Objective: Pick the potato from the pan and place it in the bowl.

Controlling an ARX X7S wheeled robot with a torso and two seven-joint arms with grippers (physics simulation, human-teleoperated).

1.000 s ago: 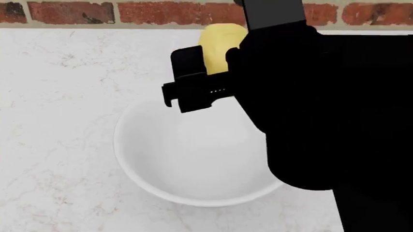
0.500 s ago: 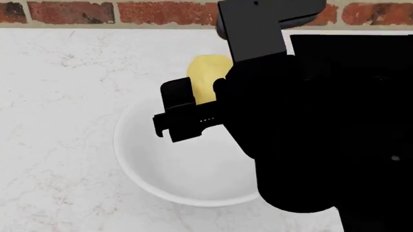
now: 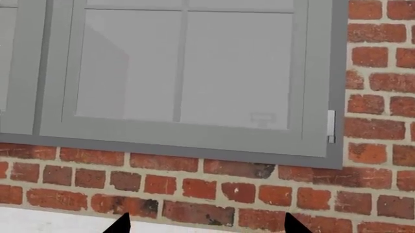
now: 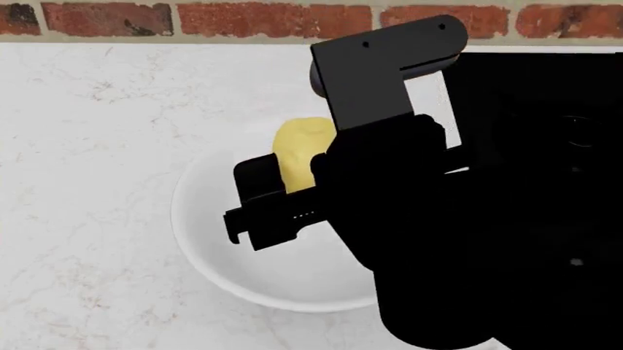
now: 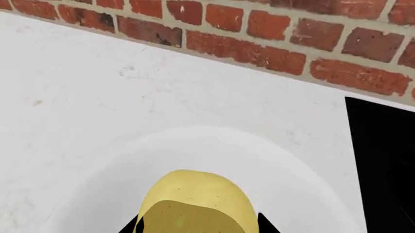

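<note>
1. The right gripper [image 4: 292, 186], fingers pinching the smooth pale-yellow oblong potato [image 4: 300, 152], has come down from the brick wall to hang over the glossy white round bowl [image 4: 209, 251]; release looks near.
2. One potato, one bowl; the pan is probably hidden.
3. Left fingers: cannot tell.

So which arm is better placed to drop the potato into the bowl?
Right. Its claw holds the potato over the white bowl. The left claw faces the brick wall and a window, away from both.
</note>
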